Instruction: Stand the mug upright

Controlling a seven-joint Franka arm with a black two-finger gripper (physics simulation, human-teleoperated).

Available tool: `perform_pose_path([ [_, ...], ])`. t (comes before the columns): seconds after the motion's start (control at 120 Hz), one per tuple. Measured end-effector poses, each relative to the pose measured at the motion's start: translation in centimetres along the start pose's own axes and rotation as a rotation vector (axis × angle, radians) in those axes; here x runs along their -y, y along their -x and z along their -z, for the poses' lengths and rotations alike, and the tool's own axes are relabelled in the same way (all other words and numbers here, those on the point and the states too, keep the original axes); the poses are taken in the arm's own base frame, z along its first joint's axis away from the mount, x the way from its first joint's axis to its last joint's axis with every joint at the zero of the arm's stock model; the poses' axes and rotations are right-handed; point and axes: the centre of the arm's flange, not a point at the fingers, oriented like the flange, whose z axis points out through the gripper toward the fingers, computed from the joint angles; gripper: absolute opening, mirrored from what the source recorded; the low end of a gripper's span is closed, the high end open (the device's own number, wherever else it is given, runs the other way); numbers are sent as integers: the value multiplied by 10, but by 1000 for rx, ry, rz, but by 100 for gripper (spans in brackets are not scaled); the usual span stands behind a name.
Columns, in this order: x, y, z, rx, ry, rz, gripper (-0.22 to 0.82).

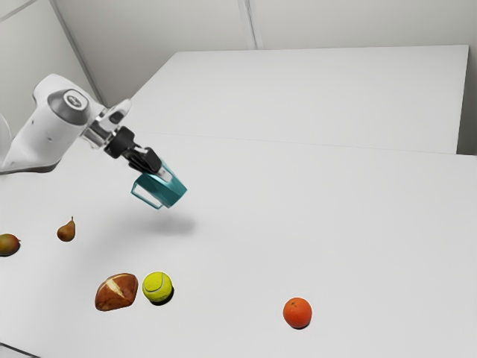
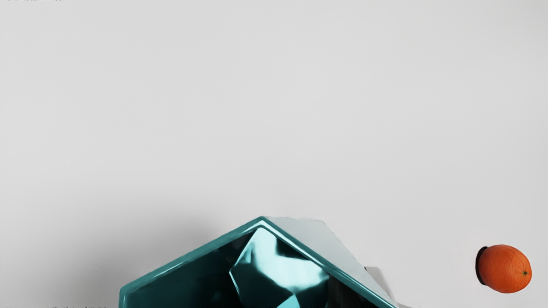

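Table (image 1: 313, 201) carries the lot. Arm (image 1: 54, 127) reaches in from the exterior view's left. Pincer (image 1: 161, 172) is clamped on the teal faceted mug (image 1: 170, 193), likely across its wall by the rim, leaving the base free to land. Mug's airborne, tilted, shadow apart beneath; that clearance should allow rotation. Bread roll (image 1: 117, 291) and tennis ball (image 1: 157, 286) sit nearer, orange (image 1: 297, 312) near right. Next: level base, then lower; early contact could tip it.

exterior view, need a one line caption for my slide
Gripper holding a tilted teal mug above a white table with a tennis ball and an orange.
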Motion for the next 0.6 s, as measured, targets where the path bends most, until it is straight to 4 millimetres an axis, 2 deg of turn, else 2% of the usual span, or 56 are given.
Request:
perform_pose_path([
  [0.242, -48, -15, -11, 146, -163, -50, -18],
  [0.6, -88, -21, -17, 229, -387, -4, -18],
])
